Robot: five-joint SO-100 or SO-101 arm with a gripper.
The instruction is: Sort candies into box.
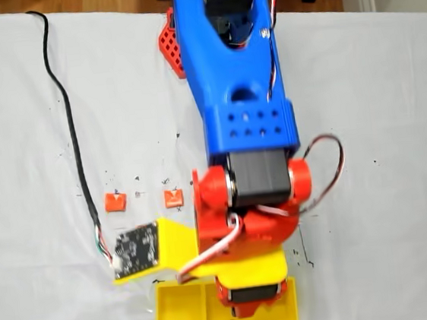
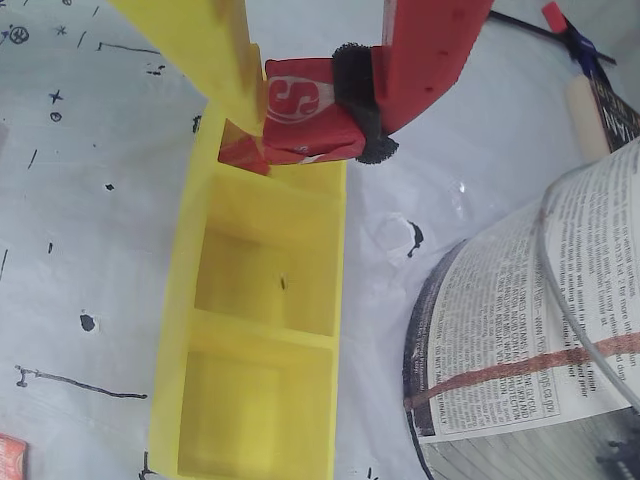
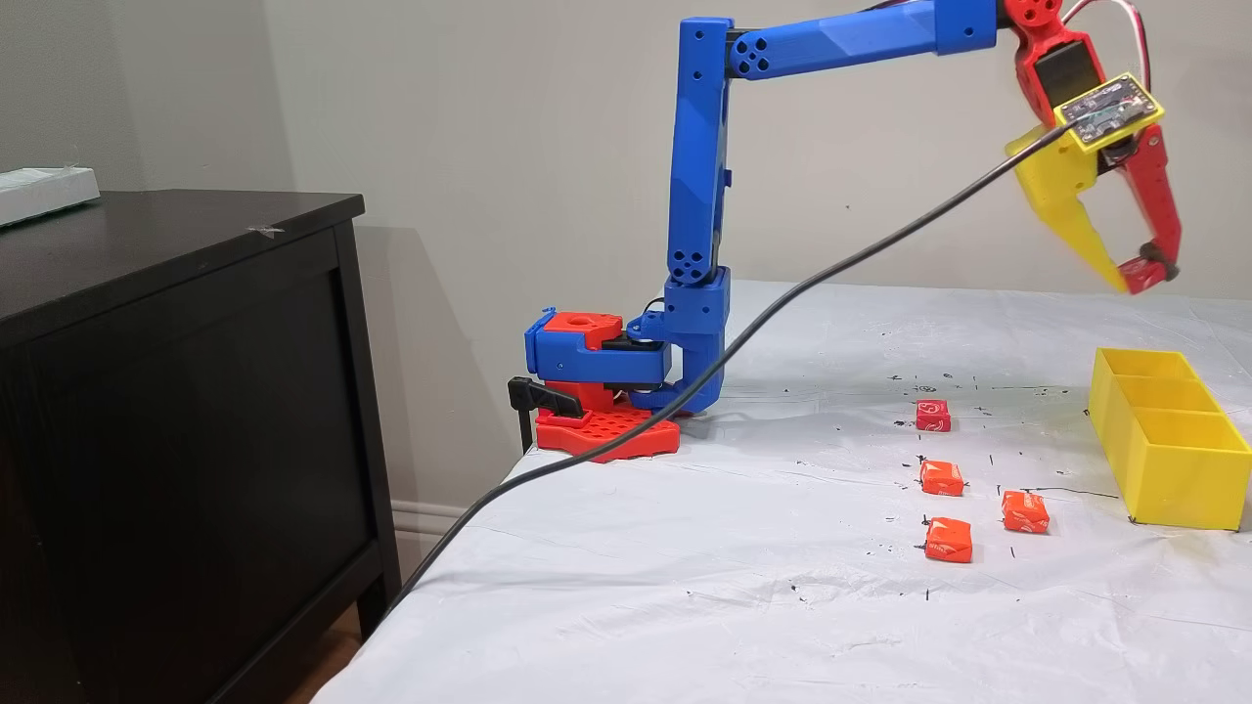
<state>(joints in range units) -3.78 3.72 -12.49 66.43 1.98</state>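
fingers (image 2: 300, 110) pinching red candy (image 2: 305, 120) between yellow and red tips, held above yellow box (image 2: 170, 330).

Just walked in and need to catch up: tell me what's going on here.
The blue and red robot arm's gripper is shut on a small red wrapped candy, holding it in the air above the long yellow three-compartment plastic tray. Four more red wrapped candies lie on the white tablecloth beside the tray.

in a fixed view the box (image 3: 1169, 440) sits at the worktop's (image 3: 685, 587) right edge, with four candies (image 3: 1024, 511) lying left of it. the hand (image 3: 1135, 279) hangs above the box, a candy (image 2: 305, 120) between its fingers.
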